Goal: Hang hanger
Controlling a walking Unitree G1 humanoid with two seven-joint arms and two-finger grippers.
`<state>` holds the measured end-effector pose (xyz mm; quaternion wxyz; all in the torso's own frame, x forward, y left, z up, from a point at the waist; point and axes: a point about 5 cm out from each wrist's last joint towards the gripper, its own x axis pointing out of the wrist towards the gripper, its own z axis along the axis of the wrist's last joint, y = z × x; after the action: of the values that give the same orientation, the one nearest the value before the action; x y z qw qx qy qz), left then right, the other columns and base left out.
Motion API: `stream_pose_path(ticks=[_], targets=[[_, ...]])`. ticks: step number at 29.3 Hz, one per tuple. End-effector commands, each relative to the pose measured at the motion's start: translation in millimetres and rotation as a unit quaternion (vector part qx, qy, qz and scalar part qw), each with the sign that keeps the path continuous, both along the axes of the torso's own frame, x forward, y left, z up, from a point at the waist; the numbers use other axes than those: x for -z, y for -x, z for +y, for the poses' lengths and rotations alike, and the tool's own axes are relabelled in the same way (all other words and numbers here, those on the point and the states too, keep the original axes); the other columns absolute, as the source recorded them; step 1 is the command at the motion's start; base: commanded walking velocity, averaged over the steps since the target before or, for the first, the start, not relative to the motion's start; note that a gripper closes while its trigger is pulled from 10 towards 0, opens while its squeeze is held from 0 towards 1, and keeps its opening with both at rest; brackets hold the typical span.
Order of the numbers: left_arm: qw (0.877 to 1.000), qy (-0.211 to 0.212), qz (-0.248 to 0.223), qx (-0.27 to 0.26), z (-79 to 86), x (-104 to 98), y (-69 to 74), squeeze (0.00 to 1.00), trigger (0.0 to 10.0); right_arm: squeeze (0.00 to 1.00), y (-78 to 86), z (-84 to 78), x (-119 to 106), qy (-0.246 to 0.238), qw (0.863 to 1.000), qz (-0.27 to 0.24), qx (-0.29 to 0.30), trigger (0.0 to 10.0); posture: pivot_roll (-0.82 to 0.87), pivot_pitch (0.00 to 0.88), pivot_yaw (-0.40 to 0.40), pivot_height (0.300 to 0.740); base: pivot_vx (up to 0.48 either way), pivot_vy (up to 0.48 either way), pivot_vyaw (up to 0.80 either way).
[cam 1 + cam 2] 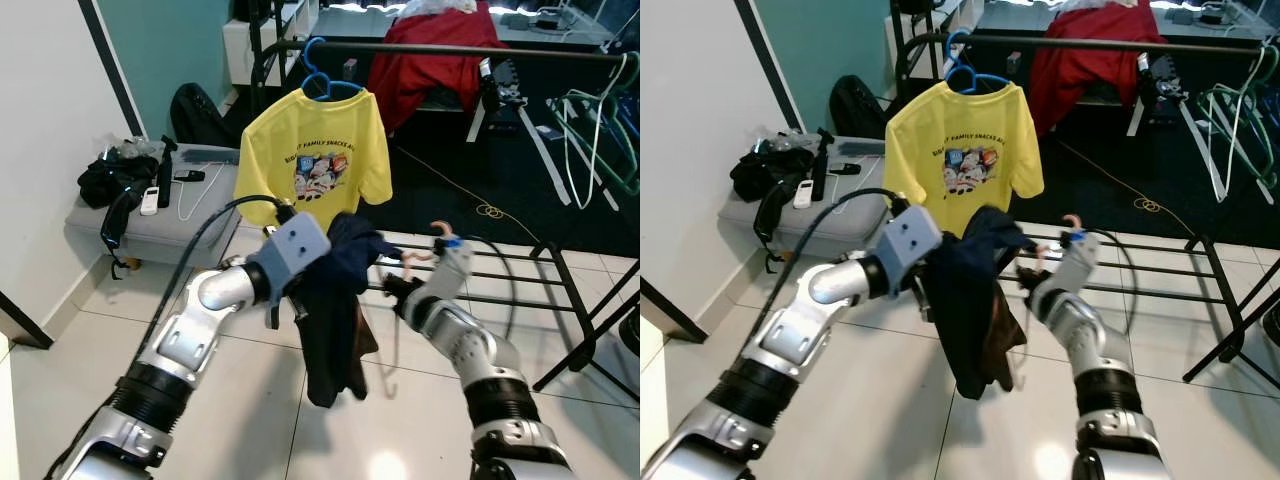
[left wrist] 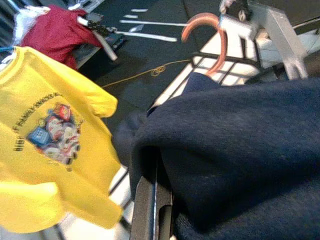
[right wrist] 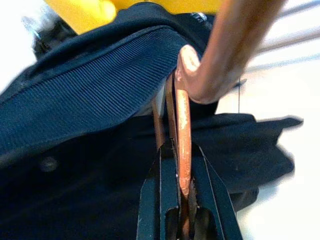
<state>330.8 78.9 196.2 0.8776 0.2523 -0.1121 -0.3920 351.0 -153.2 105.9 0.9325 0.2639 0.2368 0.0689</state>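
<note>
Clearly, orange hanger (image 3: 183, 135) sits clamped within right end effector (image 3: 181, 165).

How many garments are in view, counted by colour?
Yellow: 1, the T-shirt on the blue hanger, hung on the rail.
Red: 1, the garment draped behind the rail.
Dark navy: 1, the garment on the orange hanger, held between the left gripper and right gripper.
Total: 3
</note>
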Motion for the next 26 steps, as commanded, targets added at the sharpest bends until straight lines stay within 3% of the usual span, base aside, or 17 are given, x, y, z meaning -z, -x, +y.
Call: stream_pose_path(ticks=[1, 8, 10, 15, 18, 22, 24, 26], targets=[[0.999, 0.011, -0.023, -0.019, -3.2, -9.1, -3.4, 0.00, 10.0, 0.00, 3.6, 9.2, 7.5, -0.013, 0.999, 0.033, 0.005, 10.0, -0.06, 0.107, 0.036, 0.740, 0.000, 0.000, 0.00], [0.998, 0.035, -0.041, -0.033, -8.4, -18.8, -6.7, 0.00, 10.0, 0.00, 7.9, 15.5, 22.6, -0.040, 0.995, 0.078, 0.049, 10.0, -0.06, 0.107, 0.033, 0.740, 0.000, 0.000, 0.00], [0.998, 0.055, -0.028, -0.001, -16.3, -22.7, 0.4, 0.00, 10.0, 0.00, 7.2, 8.7, 31.1, -0.044, 0.988, 0.095, 0.112, 10.0, -0.06, 0.110, 0.037, 0.740, 0.000, 0.000, 0.00], [0.997, 0.066, 0.006, 0.049, -23.2, -20.3, 11.8, 0.00, 10.0, 0.00, 4.5, -3.8, 31.7, -0.020, 0.981, 0.093, 0.171, 10.0, -0.06, 0.110, 0.038, 0.740, 0.000, 0.000, 0.00], [0.994, 0.046, 0.038, 0.092, -26.4, -12.1, 23.2, 0.00, 10.0, 0.00, 1.4, -11.6, 30.5, -0.051, 0.972, 0.106, 0.205, 10.0, -0.05, 0.112, 0.036, 0.740, 0.000, 0.000, 0.00], [0.993, 0.011, 0.040, 0.115, -27.7, -5.5, 29.9, 0.00, 10.0, 0.00, -2.6, -13.6, 26.3, -0.087, 0.967, 0.113, 0.210, 10.0, -0.05, 0.111, 0.033, 0.740, 0.000, 0.000, 0.00], [0.993, 0.011, 0.040, 0.115, -27.7, -5.5, 29.9, 0.00, 10.0, 0.00, -2.6, -13.6, 26.3, -0.087, 0.967, 0.113, 0.210, 10.0, -0.05, 0.111, 0.033, 0.740, 0.000, 0.000, 0.00], [0.987, -0.035, 0.048, 0.148, -29.3, 3.3, 40.1, 0.00, 10.0, 0.00, -9.1, -20.7, 15.3, -0.073, 0.974, 0.083, 0.196, 10.0, -0.06, 0.110, 0.030, 0.740, 0.000, 0.000, 0.00]])
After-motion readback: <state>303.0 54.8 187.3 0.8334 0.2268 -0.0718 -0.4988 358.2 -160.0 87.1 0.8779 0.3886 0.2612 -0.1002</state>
